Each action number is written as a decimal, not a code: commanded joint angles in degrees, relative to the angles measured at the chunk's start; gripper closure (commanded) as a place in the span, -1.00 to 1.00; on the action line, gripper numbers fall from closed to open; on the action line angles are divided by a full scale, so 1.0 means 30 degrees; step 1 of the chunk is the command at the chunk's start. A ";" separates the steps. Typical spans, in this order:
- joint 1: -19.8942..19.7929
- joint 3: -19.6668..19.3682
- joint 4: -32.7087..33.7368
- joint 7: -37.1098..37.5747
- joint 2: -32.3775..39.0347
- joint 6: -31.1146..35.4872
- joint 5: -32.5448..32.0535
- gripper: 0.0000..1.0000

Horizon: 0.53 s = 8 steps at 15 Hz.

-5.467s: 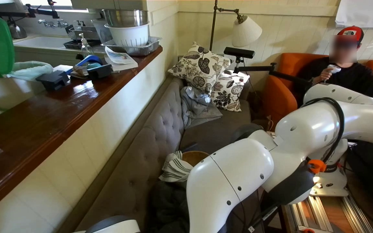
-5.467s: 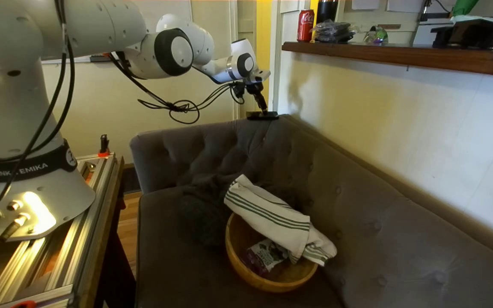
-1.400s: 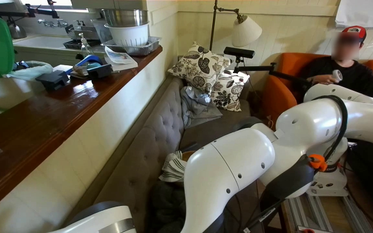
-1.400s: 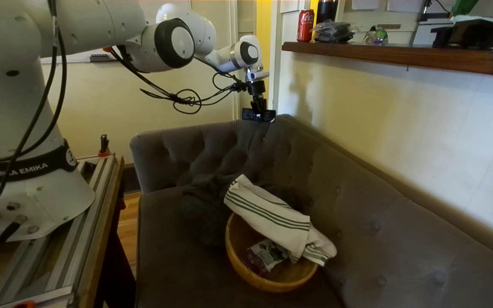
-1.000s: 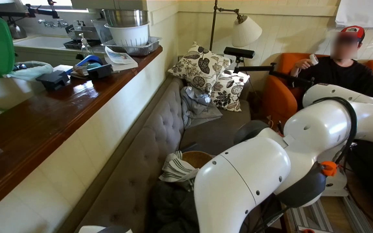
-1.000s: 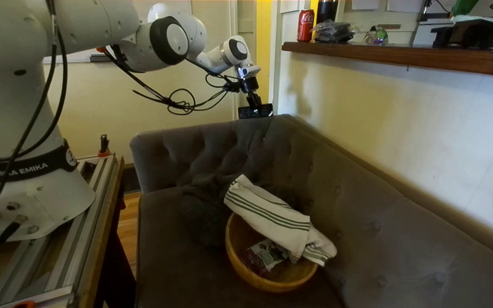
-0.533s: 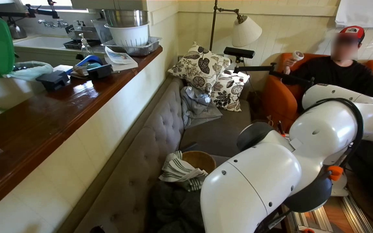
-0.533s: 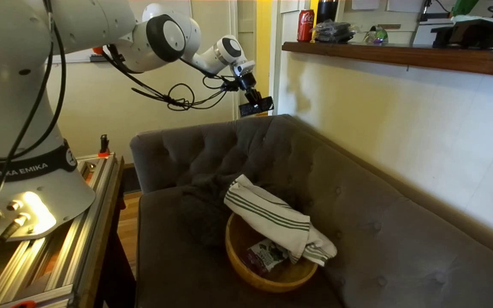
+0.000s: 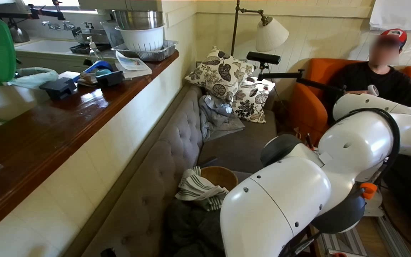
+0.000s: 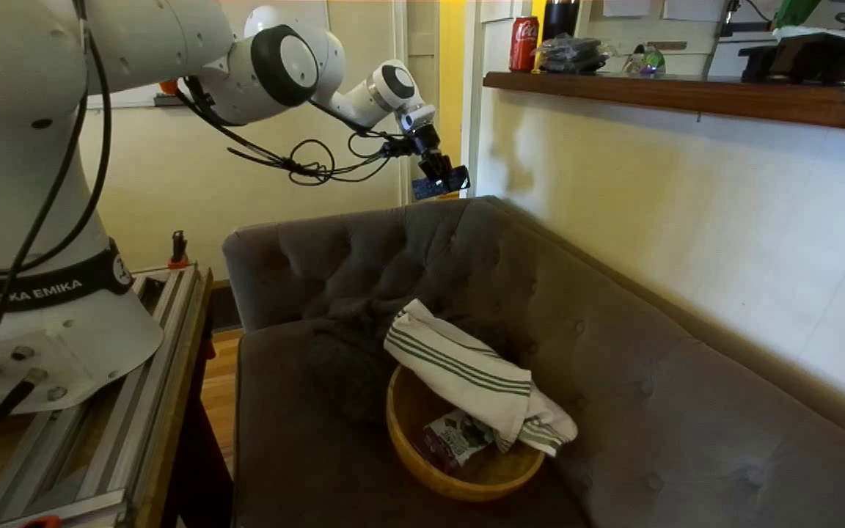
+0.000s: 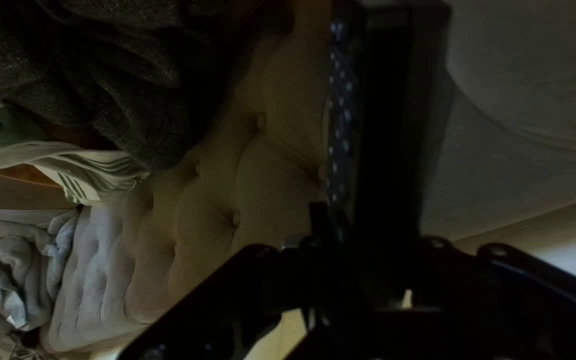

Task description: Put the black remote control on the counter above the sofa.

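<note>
One black remote control [image 10: 443, 184] hangs in the gripper [image 10: 436, 169] near the upper middle of an exterior view, just above the top edge of the sofa [image 10: 617, 334] as seen there; its long axis lies crosswise, the right end tipped up and the left end lower. In the wrist view it stands almost upright, running from the dark jaws at lower centre to the top edge, its rows of pale keys turned left. The jaws are parted only enough to take the remote and clasp it from both sides. The counter [image 10: 686, 94] crosses the upper right, well apart from the remote, and bears one red can [image 10: 524, 44] marked Coca-Cola. At lower left, a dark band [image 10: 63, 289] around the robot's base [image 10: 92, 345] reads FRANKA EMIKA, partly crossed by a cable [image 10: 105, 110]. One wooden bowl [image 10: 459, 490] sits on the sofa at lower centre with one packet [image 10: 458, 438] inside, its print too small to read, and one striped towel [image 10: 459, 365] draped over its rim. In an exterior view, two patterned cushions [image 9: 223, 69] stand at top centre; one slim dark thing [image 9: 209, 161] lies just above the bowl in the frame, too unclear to name; one person [image 9: 380, 76] in a red cap [image 9: 398, 34] sits at upper right in an orange armchair [image 9: 307, 103].
</note>
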 commanded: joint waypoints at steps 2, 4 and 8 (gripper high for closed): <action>0.0022 -0.0678 0.0026 0.0145 -0.0698 0.1473 -0.1093 0.85; 0.0124 -0.1215 0.0084 0.0294 -0.1308 0.2300 -0.1635 0.85; 0.0142 -0.1733 0.0307 0.0977 -0.2429 0.2848 -0.2001 0.85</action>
